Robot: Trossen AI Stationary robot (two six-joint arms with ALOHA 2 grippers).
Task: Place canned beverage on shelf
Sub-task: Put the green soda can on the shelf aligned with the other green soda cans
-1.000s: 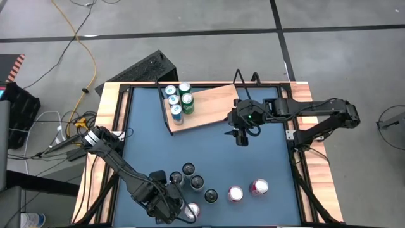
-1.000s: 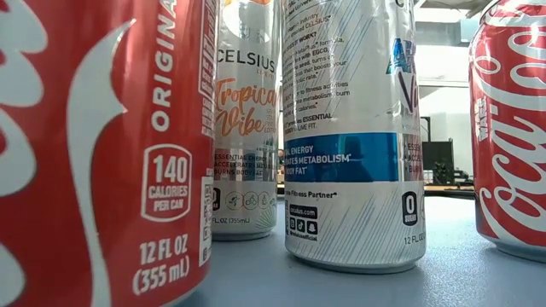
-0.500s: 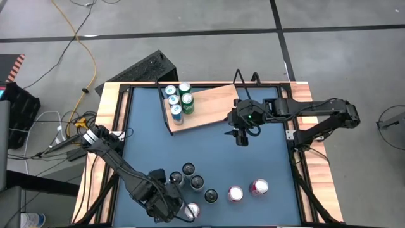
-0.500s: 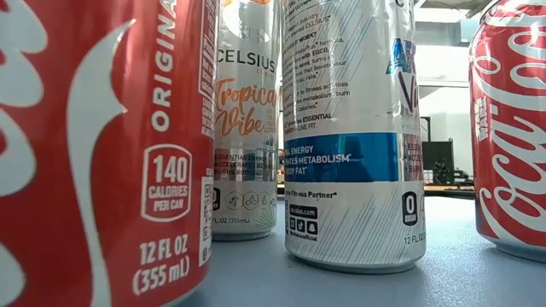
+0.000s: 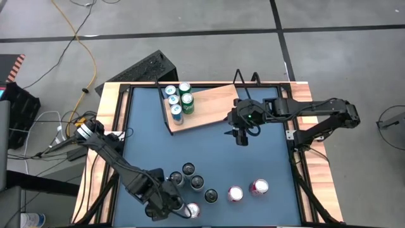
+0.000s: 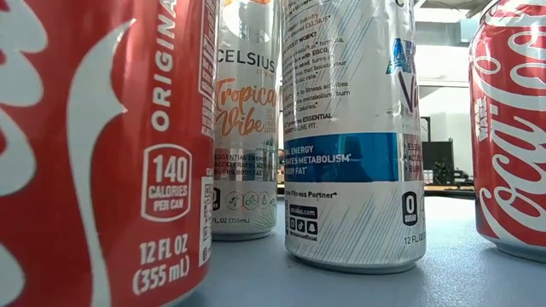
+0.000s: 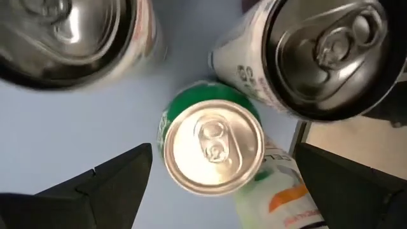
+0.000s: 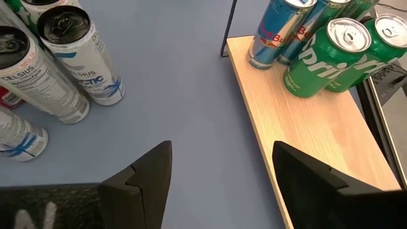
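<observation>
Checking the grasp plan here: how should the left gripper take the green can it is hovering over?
Grip the green can across its round side wall, coming straight down from above. It stands upright, lid up, between the open fingers of the left gripper. Taller cans crowd close beside it, so a sideways approach looks blocked.

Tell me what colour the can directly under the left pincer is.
Green body with a silver top, seen best in the left wrist view.
</observation>
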